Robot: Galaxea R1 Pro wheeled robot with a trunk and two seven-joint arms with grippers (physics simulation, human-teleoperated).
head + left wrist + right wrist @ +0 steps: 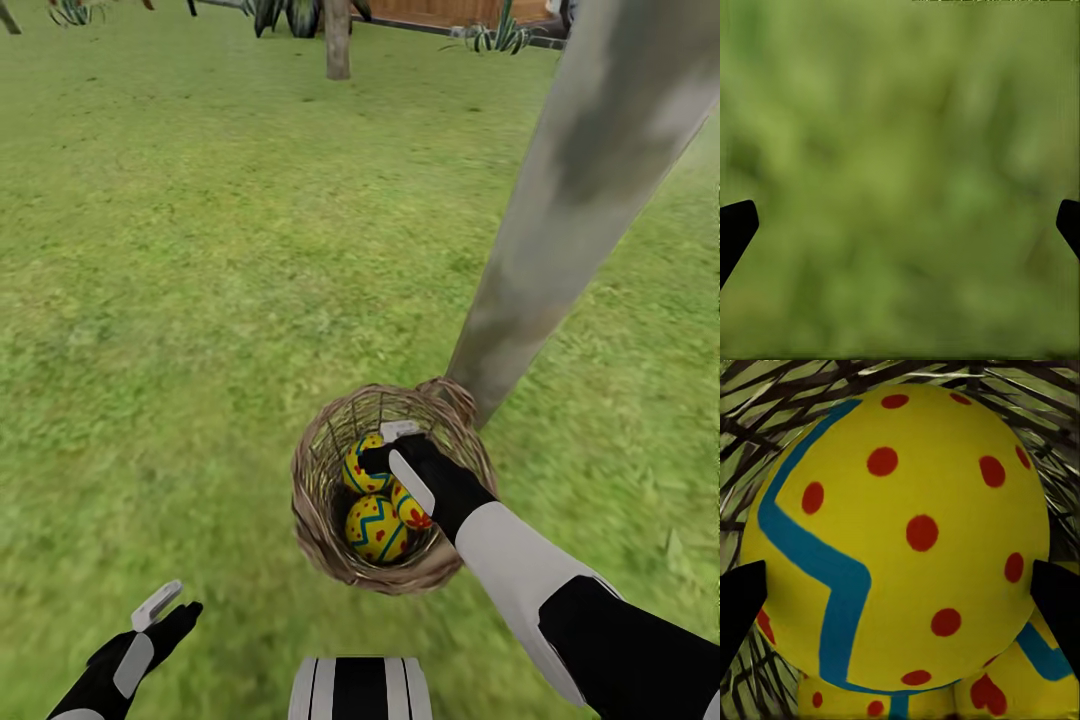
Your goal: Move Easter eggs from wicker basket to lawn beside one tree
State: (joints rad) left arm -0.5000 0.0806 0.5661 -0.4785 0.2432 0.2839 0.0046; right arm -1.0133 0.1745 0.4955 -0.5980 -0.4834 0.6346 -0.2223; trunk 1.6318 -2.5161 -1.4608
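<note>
- Three Easter eggs (377, 527) all lie in the wicker basket (318, 520), so no part of the task is done yet as I judge it.
- My right pincer (393, 447) reaches down into the basket from above, and its fingers stand wide around the topmost egg (900, 540), one dark fingertip (741, 600) at each flank. I cannot tell whether the pads already touch the shell; I would not call it held.
- That egg sits just ahead of my right pincer, with the other two eggs packed just beneath and beside it and the woven wall behind. I come in from the top because the open mouth is the only free way to them.
- The tree (590, 190) rises just beyond the basket from my right pincer, its pale mottled trunk touching or nearly touching the rim by the loop handle. With the basket this near, I judge the carry to the lawn (200, 300) by the trunk will be short.
- My left pincer (168, 612) hangs low, well apart from the basket, fingers spread wide and holding nothing, with blurred grass close in front of it. It waits out of the way so the right arm has room.
- Next, I judge, comes closing evenly on the egg's widest part, since a round smooth shell could slip out of an off-centre pinch.
</note>
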